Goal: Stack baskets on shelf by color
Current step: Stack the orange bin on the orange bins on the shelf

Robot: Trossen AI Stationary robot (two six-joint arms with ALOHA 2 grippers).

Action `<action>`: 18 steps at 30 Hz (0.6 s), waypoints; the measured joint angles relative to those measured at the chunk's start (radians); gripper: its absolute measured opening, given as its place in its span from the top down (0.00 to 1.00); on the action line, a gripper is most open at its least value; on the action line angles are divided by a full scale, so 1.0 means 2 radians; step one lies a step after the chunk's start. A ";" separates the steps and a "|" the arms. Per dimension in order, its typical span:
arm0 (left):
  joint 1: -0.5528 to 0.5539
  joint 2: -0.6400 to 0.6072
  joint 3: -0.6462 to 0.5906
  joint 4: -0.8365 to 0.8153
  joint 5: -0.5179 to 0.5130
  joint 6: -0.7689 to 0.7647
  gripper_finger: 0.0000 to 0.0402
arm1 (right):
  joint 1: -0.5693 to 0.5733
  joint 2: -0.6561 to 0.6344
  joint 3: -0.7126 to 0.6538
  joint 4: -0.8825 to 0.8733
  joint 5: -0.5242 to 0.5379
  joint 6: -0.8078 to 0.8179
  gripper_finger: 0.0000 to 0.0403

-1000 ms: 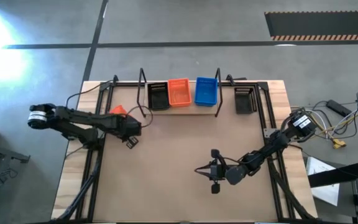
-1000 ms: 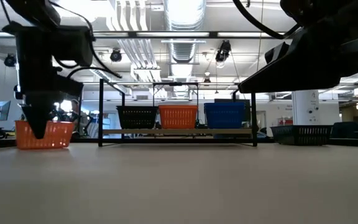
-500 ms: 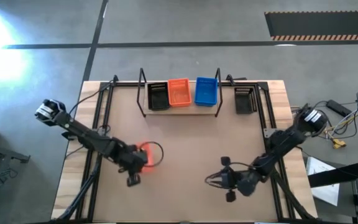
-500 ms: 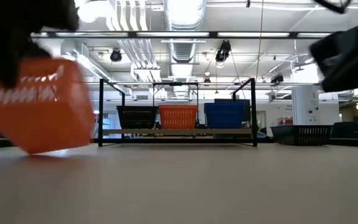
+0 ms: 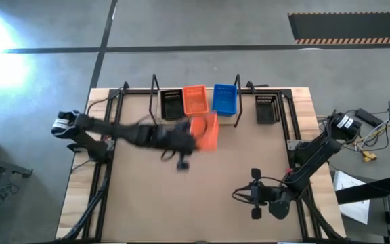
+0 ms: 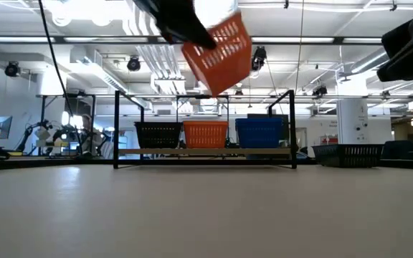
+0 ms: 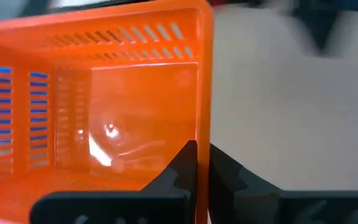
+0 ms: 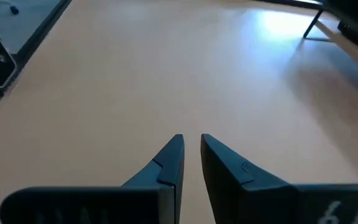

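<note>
My left gripper (image 5: 190,138) is shut on an orange basket (image 5: 206,132) and holds it in the air just in front of the shelf (image 5: 195,115). In the low view this basket (image 6: 217,49) hangs tilted, higher than the shelf's wire frame (image 6: 203,94). On the shelf's plank a black basket (image 5: 172,105), an orange basket (image 5: 195,100) and a blue basket (image 5: 225,98) stand side by side on their bottoms. My right gripper (image 5: 237,195) hovers near the table's near right part. Its fingers (image 8: 191,142) are open by a narrow gap, with nothing between them. My left gripper pinches one side wall of the orange basket at its rim (image 7: 204,132), one finger (image 7: 182,167) inside and the other outside. The fingers come from the table's left and lie along the wall. The basket is lifted clear and tilted.
Another black basket (image 5: 266,108) stands on the table to the right of the shelf. Black frame rails (image 5: 291,129) run along both sides of the table. The brown tabletop (image 5: 202,196) between the two arms is bare.
My left gripper has lifted the orange basket off the table's left side. It swung first toward the near edge, then up and toward the shelf, rolling as it went. The basket now hangs tilted and clear of the table. My right gripper has drawn back toward the near right corner.
</note>
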 joint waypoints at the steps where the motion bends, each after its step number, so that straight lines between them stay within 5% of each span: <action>1: 0.025 0.007 0.014 -0.011 0.000 0.011 1.00 | 0.000 0.002 0.000 0.002 -0.001 0.004 0.88; 9: 0.182 0.073 0.075 -0.088 -0.002 0.070 1.00 | 0.002 0.019 0.000 0.001 -0.004 0.042 0.88; 18: 0.203 0.127 0.076 -0.090 -0.030 0.109 1.00 | 0.002 0.024 0.000 0.002 -0.004 0.042 0.88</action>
